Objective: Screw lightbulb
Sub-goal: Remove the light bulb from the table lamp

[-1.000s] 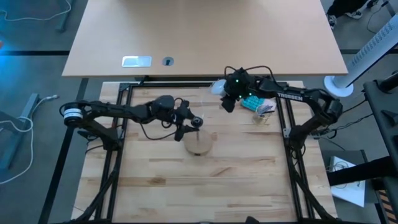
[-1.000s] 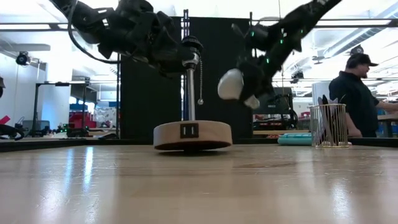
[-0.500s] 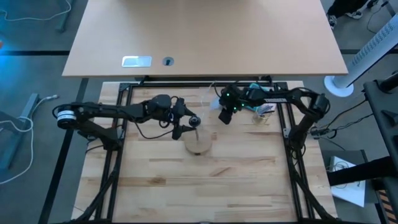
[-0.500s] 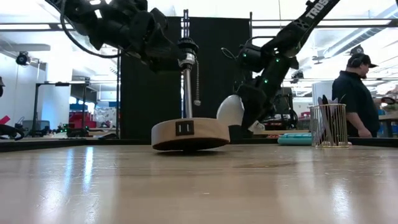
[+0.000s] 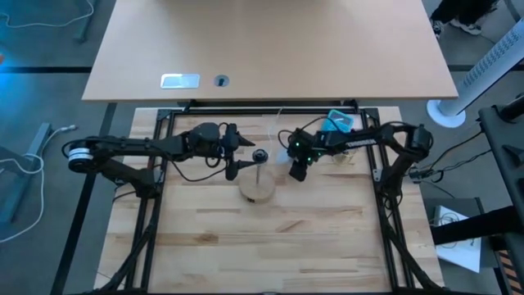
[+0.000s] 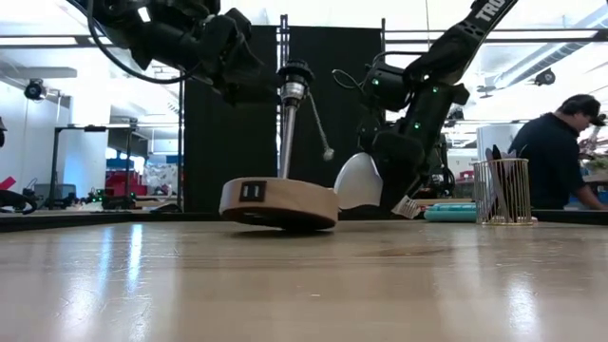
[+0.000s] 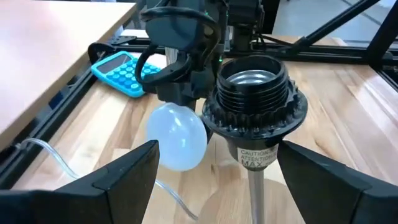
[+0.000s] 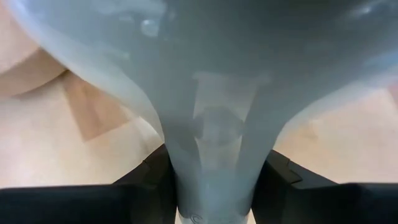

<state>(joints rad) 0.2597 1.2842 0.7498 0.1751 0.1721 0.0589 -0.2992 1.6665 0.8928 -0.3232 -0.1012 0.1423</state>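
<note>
The lamp stand has a round wooden base [image 6: 278, 202], a thin pole and a black socket [image 7: 255, 93] with a bead chain [image 6: 318, 123]. It stands mid-table [image 5: 258, 188], tipped, with the base's left edge in the low view off the table. My left gripper [image 5: 235, 153] is open, its fingers either side of the pole below the socket; I see no touch. My right gripper [image 5: 295, 160] is shut on the white lightbulb [image 6: 356, 180], low beside the lamp on its right. The bulb also shows in the left wrist view [image 7: 177, 137]. My right gripper pinches the bulb's narrow pale neck [image 8: 214, 168] between its two fingers [image 8: 152, 180]. The fingers slant down toward the table's left. The globe [image 6: 353, 179] points away from the gripper toward the lamp base, just clear of the table.
A blue calculator [image 5: 336, 123] lies at the far right, also in the left wrist view [image 7: 127, 68]. A wire cup of pens [image 6: 501, 190] stands at the right. A clear cable [image 7: 93, 165] lies on the wood. A person [image 6: 556, 142] stands beyond the table.
My right gripper has come down and toward the table's left and near side with the bulb, from mid-pole height to just above the table beside the lamp. My left gripper has drawn back toward the left edge. The lamp has tipped and slid slightly left, and its chain has swung out.
</note>
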